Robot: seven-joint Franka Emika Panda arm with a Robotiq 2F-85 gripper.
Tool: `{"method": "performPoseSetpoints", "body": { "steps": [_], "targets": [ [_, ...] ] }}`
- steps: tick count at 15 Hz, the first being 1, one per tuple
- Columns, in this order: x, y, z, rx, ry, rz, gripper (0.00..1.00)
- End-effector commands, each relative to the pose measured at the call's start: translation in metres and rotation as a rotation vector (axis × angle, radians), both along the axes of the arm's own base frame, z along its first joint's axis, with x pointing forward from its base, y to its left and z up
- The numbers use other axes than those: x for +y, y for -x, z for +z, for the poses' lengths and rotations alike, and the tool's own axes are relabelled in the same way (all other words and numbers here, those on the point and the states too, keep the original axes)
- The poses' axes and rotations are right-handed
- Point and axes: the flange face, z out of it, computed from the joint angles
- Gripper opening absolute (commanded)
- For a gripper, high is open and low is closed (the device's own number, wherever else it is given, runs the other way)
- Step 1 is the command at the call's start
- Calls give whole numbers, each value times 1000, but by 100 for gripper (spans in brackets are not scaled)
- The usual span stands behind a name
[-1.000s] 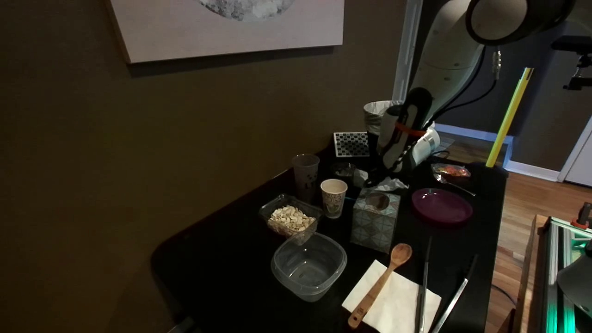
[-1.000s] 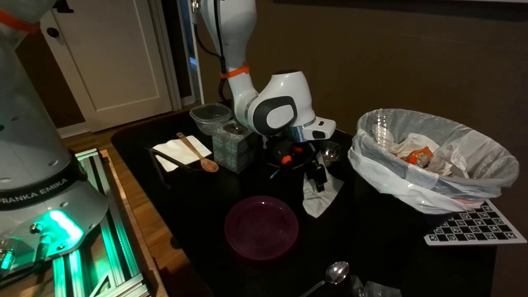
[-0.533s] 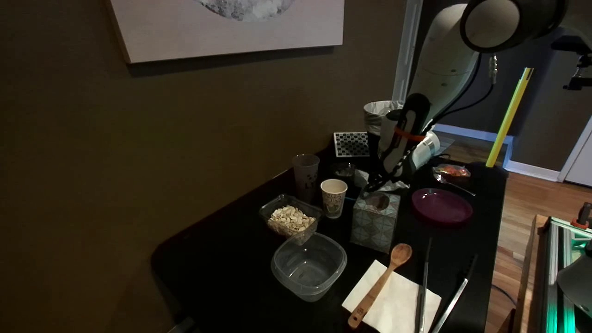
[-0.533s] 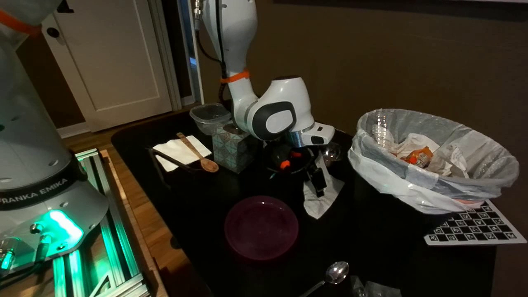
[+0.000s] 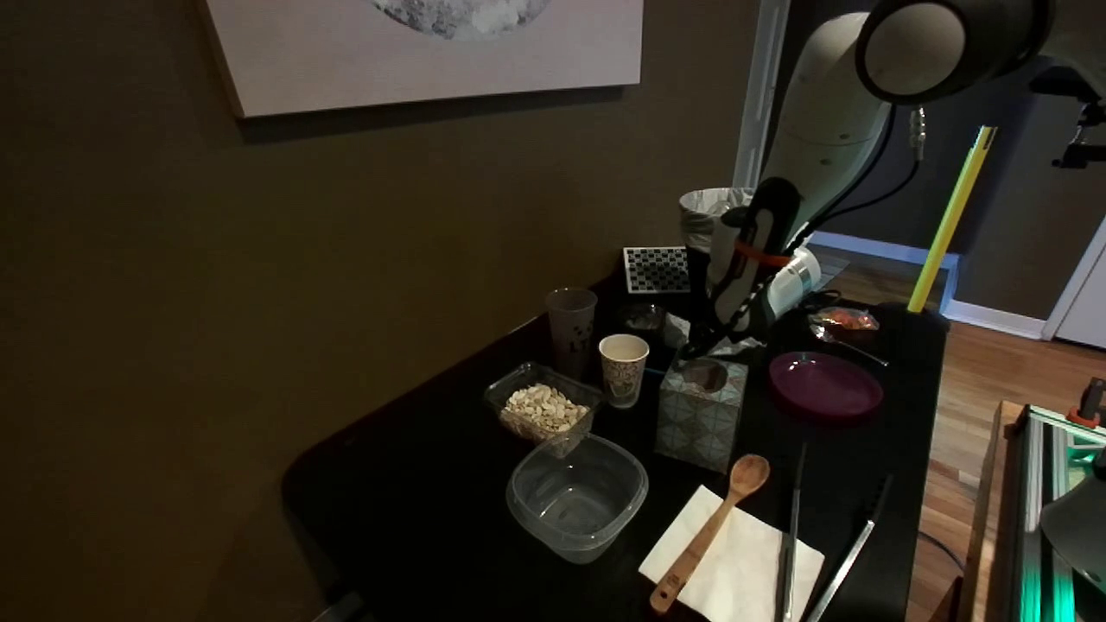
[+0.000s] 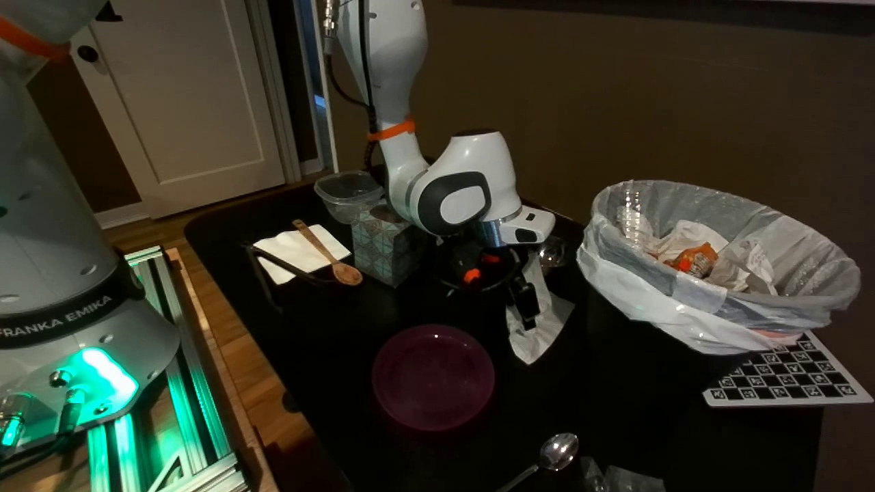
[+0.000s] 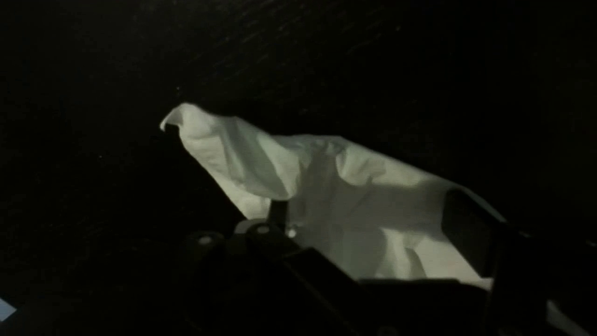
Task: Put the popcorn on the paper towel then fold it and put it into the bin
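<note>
The tissue box point(image 5: 700, 419) is blue-grey, geometric-patterned; near it, the plate point(image 5: 825, 384) is plum, paper towel point(image 5: 747, 561) cream, popcorn point(image 5: 543, 408) beige.

We're in a home, it seems: wall picture point(image 5: 436, 52) high above the jaws, panelled door point(image 6: 184, 96) well away, wooden floor point(image 5: 985, 371) below.

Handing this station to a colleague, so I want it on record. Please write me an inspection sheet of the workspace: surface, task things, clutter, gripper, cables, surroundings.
Surface: black table, too dark to judge marks.
Popcorn: pale bits in a clear tub.
Paper towel: spread flat, wooden spoon lying across it.
Bin: white-lined; crumpled paper and orange wrapper inside.
Clutter: tissue box, purple plate, paper cup, metal spoon.
Gripper: open over a crumpled white sheet; contact unclear.
Cables: black cable along the arm.
Surroundings: brown wall, white door.
</note>
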Motion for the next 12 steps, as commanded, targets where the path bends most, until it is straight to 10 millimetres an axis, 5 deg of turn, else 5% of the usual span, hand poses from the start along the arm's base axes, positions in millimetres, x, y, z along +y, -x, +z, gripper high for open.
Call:
{"method": "performPoseSetpoints", "body": {
  "steps": [1, 7, 12],
  "targets": [
    [0, -2, -9, -7, 6, -12, 53],
    [1, -2, -10, -8, 3, -11, 7],
    [11, -5, 5, -20, 4, -2, 0]
  ]
}}
